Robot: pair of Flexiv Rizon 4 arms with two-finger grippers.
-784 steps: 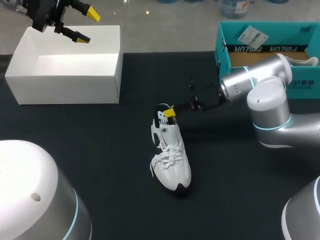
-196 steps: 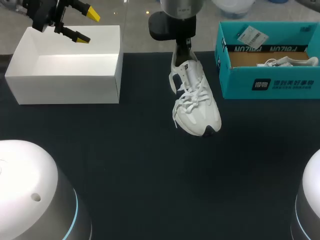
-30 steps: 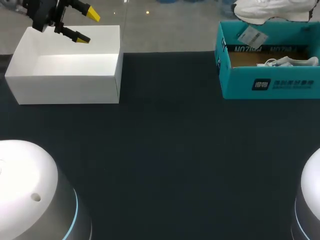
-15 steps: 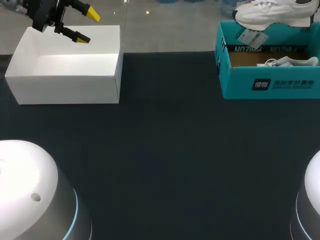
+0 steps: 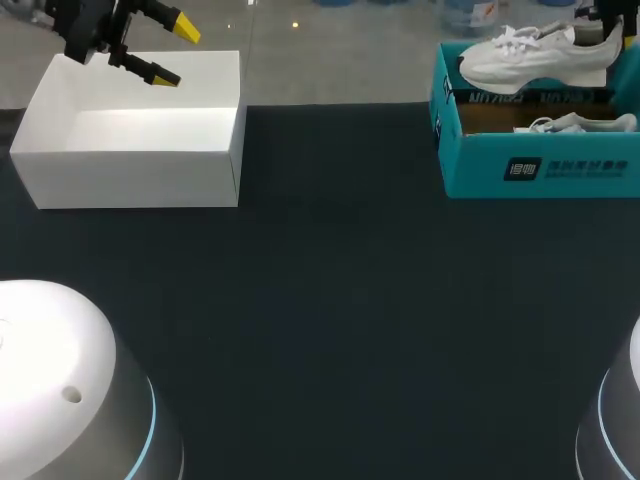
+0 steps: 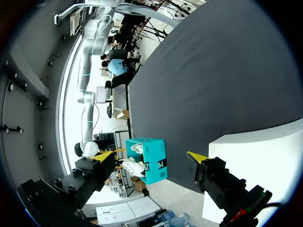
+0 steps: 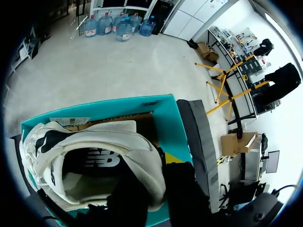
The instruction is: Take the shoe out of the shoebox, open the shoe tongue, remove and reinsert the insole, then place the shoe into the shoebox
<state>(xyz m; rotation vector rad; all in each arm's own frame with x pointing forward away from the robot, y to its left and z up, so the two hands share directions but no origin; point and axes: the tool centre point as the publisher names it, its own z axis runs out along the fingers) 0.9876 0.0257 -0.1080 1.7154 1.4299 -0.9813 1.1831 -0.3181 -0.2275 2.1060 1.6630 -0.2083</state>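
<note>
Right hand (image 7: 158,177) with shoe (image 5: 540,58) over shoebox (image 5: 540,168)

You've got two silver-grey arm shells in the head view. Left arm (image 5: 60,370): smooth rounded dome, thin cyan light ring, one small round hole in the shell. Right arm (image 5: 618,425): same grey, same cyan ring. Left gripper (image 5: 172,52): black angular body, two bright yellow wedge tips. On its wrist camera you see blocky black fingers (image 6: 90,172) with round bolt heads, and red and green marks near the other finger's base. Right gripper (image 7: 158,182): black fingers, only a yellow sliver showing.
</note>
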